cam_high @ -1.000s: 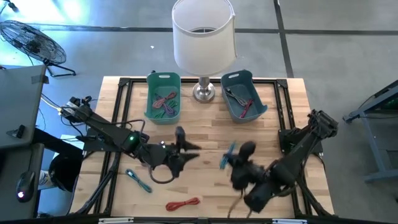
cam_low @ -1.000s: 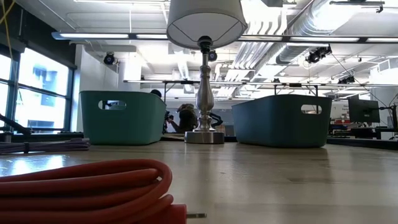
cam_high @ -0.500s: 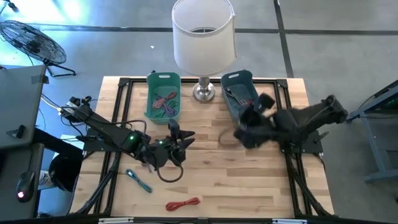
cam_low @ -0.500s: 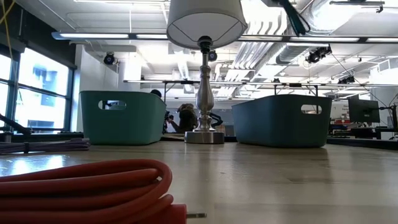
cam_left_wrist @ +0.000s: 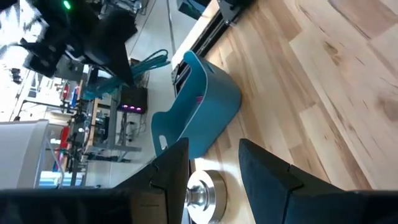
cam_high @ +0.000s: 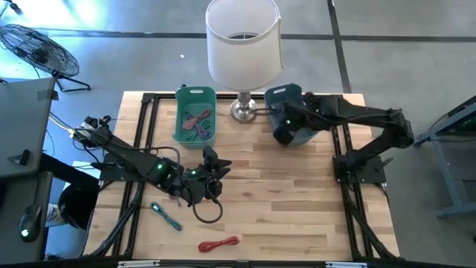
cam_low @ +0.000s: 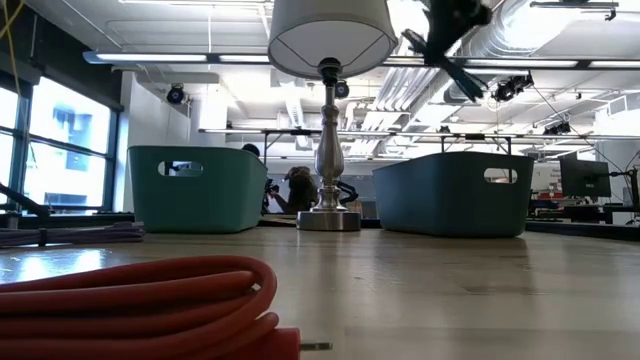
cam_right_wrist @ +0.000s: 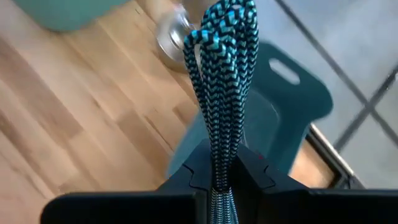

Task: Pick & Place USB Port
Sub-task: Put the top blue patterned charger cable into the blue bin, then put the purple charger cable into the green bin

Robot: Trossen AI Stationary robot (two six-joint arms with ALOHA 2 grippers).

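My right gripper (cam_right_wrist: 219,171) is shut on a teal-and-black braided USB cable (cam_right_wrist: 222,74), folded into a bundle. It hovers above the dark blue bin (cam_high: 294,112) at the table's far right. From table height, the cable (cam_low: 462,76) hangs high over that bin (cam_low: 450,195). The left wrist view shows the same cable (cam_left_wrist: 144,63) dangling under the right gripper. My left gripper (cam_high: 219,167) stands open in mid-air over the table's middle, nothing between its fingers (cam_left_wrist: 171,168). My right gripper pinches the folded cable bundle between its two fingers, several strands together at one end of the bundle (cam_right_wrist: 217,155). The fingers slant down from the table's right side. The cable is lifted clear; its looped end (cam_right_wrist: 231,18) sticks out beyond the fingertips over the bin.
A lamp (cam_high: 244,45) stands between the blue bin and a green bin (cam_high: 195,115) that holds coloured cables. A teal cable (cam_high: 165,216) and a red cable (cam_high: 218,243) lie near the front edge; the red one (cam_low: 140,300) fills the low view's foreground.
My right gripper has swung from the table's near right toward the far edge and now hangs over the blue bin. It kept about the same height and rolled on the way, staying shut on the cable. My left gripper has tipped and turned slightly in place.
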